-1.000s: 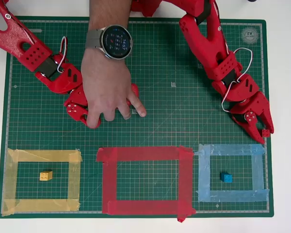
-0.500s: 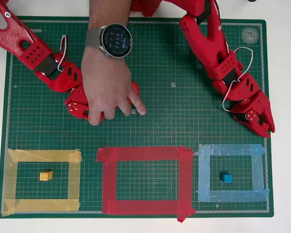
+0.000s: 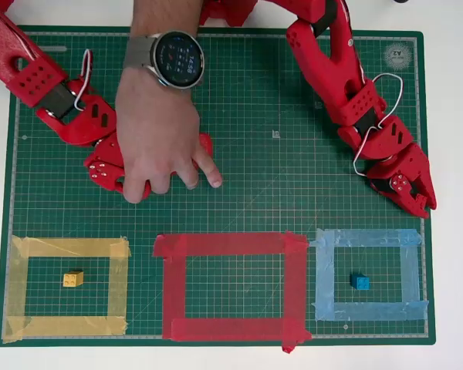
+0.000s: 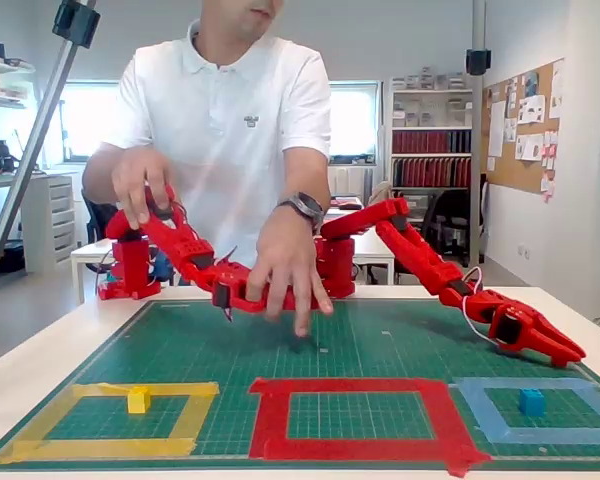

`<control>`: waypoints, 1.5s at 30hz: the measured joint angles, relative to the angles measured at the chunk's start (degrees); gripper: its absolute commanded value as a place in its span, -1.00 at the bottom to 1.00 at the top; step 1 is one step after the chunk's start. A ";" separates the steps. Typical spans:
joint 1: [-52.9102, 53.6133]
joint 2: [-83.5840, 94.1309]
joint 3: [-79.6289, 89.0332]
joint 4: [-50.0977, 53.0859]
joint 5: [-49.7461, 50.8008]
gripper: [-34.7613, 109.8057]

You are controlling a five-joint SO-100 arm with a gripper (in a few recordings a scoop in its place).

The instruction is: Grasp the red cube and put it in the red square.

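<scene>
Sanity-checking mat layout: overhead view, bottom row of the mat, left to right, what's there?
yellow tape outline holding the yellow cube → red square with nothing inside → light blue tape outline holding the blue cube.

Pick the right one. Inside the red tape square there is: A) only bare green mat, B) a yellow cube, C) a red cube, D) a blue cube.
A: in the overhead view the red square encloses only green grid; the yellow cube and the blue cube sit in other outlines.
</scene>
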 measured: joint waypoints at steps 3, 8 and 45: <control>0.44 5.27 6.68 0.00 -0.18 -0.50; 2.72 21.18 24.70 1.41 -3.08 -0.50; 39.81 45.70 55.55 -19.69 -12.83 -0.50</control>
